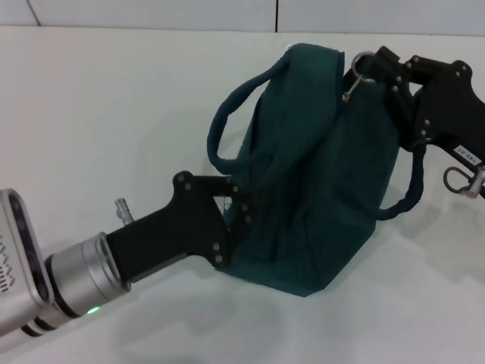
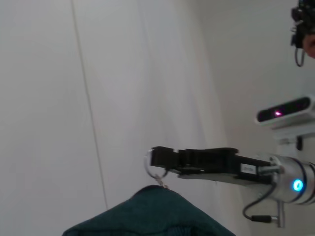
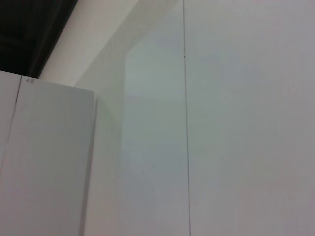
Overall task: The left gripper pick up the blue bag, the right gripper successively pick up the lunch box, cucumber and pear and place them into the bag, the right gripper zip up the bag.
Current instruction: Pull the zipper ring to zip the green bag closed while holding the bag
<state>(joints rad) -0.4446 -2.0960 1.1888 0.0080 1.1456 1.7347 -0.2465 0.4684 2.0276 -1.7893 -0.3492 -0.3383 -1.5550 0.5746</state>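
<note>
Bag (image 1: 318, 159) upright | L claw (image 1: 236, 199) on side | R claw (image 1: 362, 67) at zip ring (image 1: 359, 65)

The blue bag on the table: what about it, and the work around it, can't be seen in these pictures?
- Inside the bag: the head view shows only its outer fabric, so any lunch box, cucumber or pear is hidden.
- Left gripper: its tips are pressed into the bag's side.
- Right gripper: at the metal ring on the bag's top; its grip is too small to judge.
- Right wrist view: shows only walls.
</note>
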